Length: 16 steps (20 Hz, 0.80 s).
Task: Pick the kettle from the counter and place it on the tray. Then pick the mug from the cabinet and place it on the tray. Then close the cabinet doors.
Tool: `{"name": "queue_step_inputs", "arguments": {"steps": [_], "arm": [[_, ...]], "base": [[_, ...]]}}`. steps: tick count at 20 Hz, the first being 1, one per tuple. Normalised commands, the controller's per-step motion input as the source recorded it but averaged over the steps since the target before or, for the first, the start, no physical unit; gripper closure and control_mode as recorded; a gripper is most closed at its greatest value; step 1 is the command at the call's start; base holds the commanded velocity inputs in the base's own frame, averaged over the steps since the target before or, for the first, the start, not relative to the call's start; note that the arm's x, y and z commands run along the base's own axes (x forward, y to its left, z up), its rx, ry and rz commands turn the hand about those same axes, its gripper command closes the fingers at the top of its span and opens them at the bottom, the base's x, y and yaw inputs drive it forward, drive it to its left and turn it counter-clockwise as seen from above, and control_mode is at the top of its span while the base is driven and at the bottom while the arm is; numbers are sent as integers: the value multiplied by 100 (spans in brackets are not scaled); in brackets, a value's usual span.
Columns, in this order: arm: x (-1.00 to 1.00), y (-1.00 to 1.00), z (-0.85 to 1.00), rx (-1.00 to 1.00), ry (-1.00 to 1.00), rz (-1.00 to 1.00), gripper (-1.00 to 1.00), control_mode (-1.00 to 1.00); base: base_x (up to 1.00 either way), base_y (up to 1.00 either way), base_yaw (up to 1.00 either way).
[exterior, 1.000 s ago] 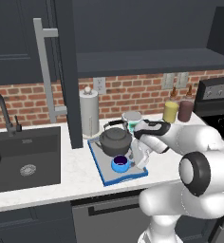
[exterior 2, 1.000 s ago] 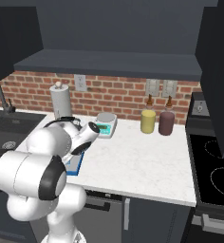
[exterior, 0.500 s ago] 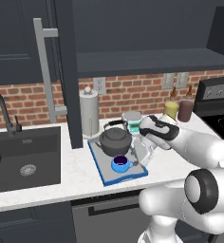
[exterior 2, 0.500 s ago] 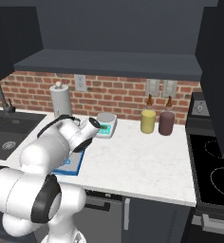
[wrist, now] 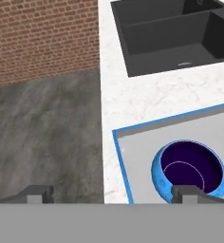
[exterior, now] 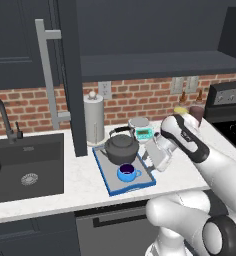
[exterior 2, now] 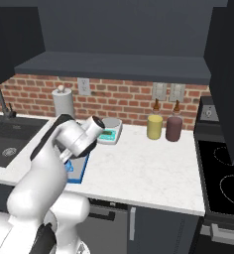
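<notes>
Mug (wrist: 190,173): on tray (wrist: 137,142), beside kettle (exterior: 121,147). Hand (wrist: 116,192): fingers apart, empty, mug clear of the fingertips. Withdrawing shouldn't tip it.

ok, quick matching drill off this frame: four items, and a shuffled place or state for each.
Items:
1. squat dark grey kettle
2. small bright blue mug
3. tall grey paper-towel cylinder
4. white arm's gripper

Places or states:
A. standing on the white counter by the brick wall
B. jaws open, holding nothing
C. on the blue-rimmed tray, at its front
D. on the tray, at its back

Pairs: 1-D, 2-C, 3-A, 4-B
</notes>
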Motion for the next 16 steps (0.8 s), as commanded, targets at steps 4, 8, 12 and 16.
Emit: {"name": "queue_step_inputs", "arguments": {"steps": [4, 8, 12, 16], "arm": [[-44, 0, 55, 0, -4, 8, -100, -100], [-38, 0, 46, 0, 0, 2, -100, -100], [-41, 0, 44, 0, -1, 0, -100, -100], [-41, 0, 38, 0, -2, 5, -100, -100]], "base": [[0, 0, 0], [0, 0, 0], [0, 0, 0], [0, 0, 0]]}}
